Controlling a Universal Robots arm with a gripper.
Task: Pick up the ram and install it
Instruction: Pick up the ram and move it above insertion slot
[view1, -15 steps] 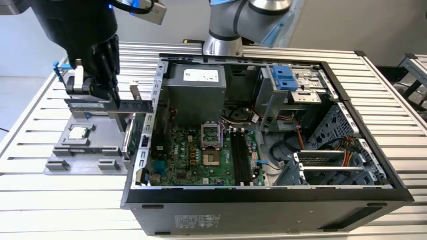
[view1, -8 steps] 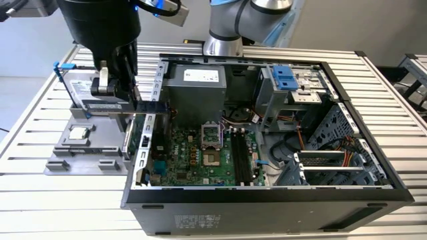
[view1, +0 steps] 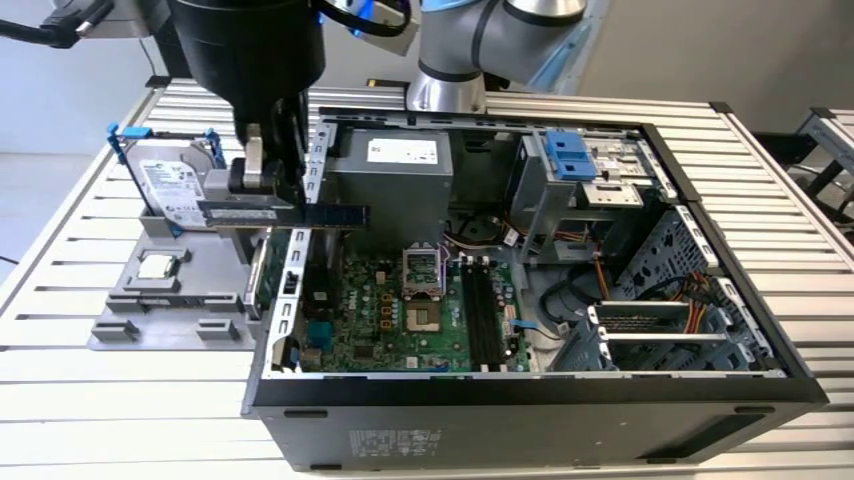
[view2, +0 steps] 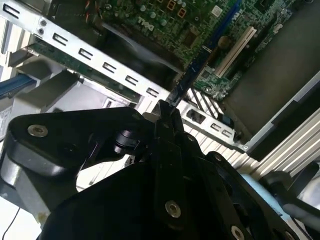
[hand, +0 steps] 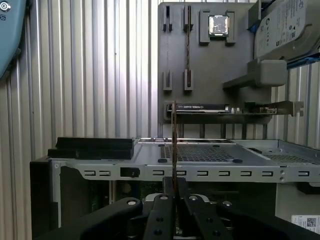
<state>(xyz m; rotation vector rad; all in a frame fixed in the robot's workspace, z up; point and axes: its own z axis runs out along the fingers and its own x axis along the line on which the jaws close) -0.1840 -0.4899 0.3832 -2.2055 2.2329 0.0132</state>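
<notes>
The gripper (view1: 274, 195) has its jaws clamped on the ram (view1: 334, 214), upper left of the exterior view.
The gripper hides the ram's middle, and both wrist views show it edge-on. The open computer case (view1: 534, 382) holds a motherboard (view1: 387, 310), the grey tray (view1: 174, 320) a hard drive (view1: 167, 180).

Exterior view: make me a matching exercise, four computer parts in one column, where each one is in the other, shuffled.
1 ram stick
2 hard drive
3 processor chip
4 motherboard

A lying flat on the grey tray
B inside the open computer case
C clamped in the gripper
D propped upright on the tray

Pairs: 1-C, 2-D, 3-A, 4-B
</notes>
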